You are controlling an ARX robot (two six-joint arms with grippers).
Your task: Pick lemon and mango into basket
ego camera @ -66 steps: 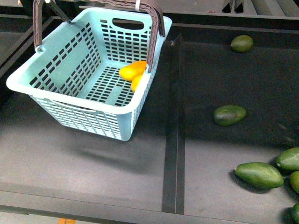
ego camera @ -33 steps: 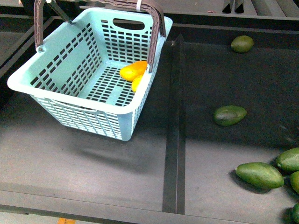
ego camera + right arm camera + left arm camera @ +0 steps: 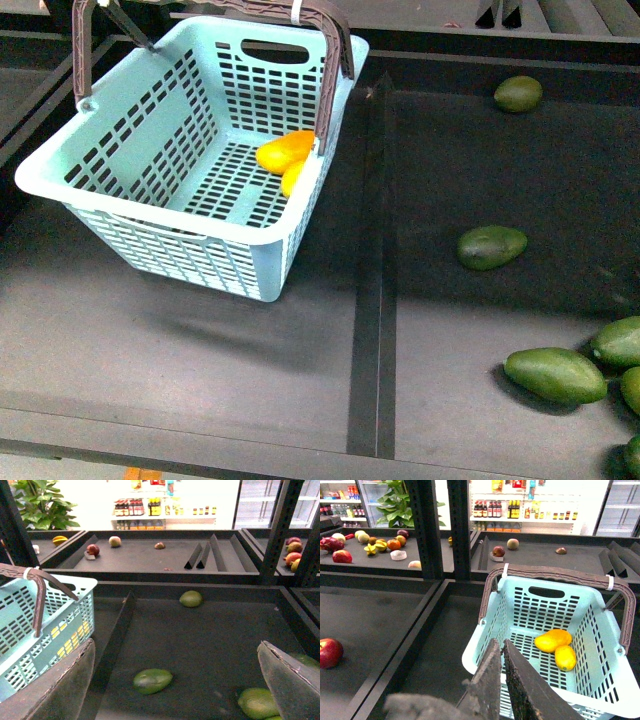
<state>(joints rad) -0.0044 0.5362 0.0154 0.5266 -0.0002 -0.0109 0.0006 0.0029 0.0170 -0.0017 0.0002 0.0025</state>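
Observation:
The light teal basket stands on the left shelf section with its brown handles up, one bearing a white zip tie. The yellow-orange mango and the smaller yellow lemon lie side by side on its floor by the right wall. In the left wrist view my left gripper is shut and empty, just above the near rim of the basket, with the mango and lemon beyond it. My right gripper is open and empty over the right section, the basket to one side.
Several green oval fruits lie in the right section. A raised black divider separates the two sections. A red apple lies on the neighbouring shelf. Black uprights stand behind the basket.
The basket has not moved since a second ago. The fruits inside and the green fruits have not moved.

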